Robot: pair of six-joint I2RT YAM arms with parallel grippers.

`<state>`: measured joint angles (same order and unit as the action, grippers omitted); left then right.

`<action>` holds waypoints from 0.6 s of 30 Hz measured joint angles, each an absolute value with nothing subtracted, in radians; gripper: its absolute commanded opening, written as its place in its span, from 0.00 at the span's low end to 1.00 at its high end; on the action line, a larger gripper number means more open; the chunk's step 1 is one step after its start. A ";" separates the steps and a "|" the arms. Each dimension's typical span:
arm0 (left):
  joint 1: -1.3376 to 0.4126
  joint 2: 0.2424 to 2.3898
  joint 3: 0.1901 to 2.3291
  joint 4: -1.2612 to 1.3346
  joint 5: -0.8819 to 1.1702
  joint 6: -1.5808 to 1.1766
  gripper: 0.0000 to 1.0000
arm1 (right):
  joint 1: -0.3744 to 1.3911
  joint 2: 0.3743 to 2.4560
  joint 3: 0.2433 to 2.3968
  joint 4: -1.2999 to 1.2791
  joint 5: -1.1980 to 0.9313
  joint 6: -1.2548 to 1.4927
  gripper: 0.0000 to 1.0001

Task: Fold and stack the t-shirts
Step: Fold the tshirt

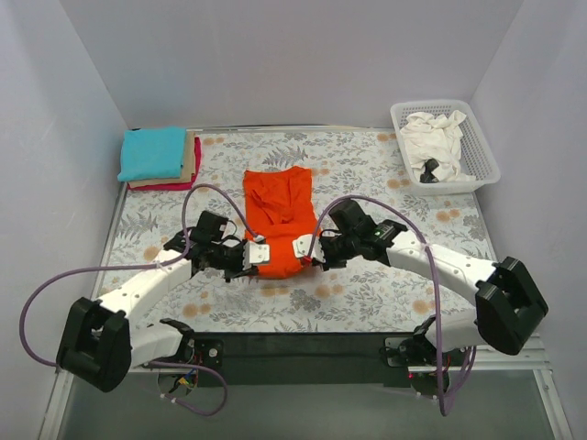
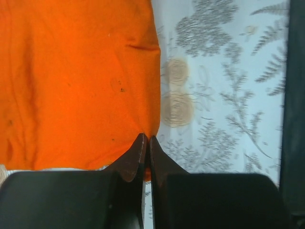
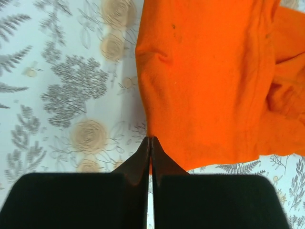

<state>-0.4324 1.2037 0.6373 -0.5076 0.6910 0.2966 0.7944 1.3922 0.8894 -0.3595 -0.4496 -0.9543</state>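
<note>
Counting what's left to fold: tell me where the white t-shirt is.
In the top view, the white t-shirt lies crumpled in the white lattice basket at the far right corner of the table.

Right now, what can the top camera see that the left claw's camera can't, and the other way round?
Only the top camera shows the folded teal t-shirt, the white basket with the white t-shirt in it, and the right claw. Only the left wrist camera shows, close up, the left claw pinched shut on the orange t-shirt at its edge. Both show the orange t-shirt and the flowery cloth under it.
</note>
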 measured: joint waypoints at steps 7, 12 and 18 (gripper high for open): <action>-0.432 1.005 0.698 -0.791 0.809 0.375 0.00 | 0.852 1.246 0.912 -0.508 -0.525 -0.866 0.01; -0.432 0.936 0.809 -0.945 0.871 0.378 0.00 | 0.908 1.158 0.975 -0.572 -0.548 -0.799 0.01; -0.379 0.945 0.900 -1.046 0.891 0.402 0.00 | 0.903 1.166 1.087 -0.584 -0.535 -0.781 0.01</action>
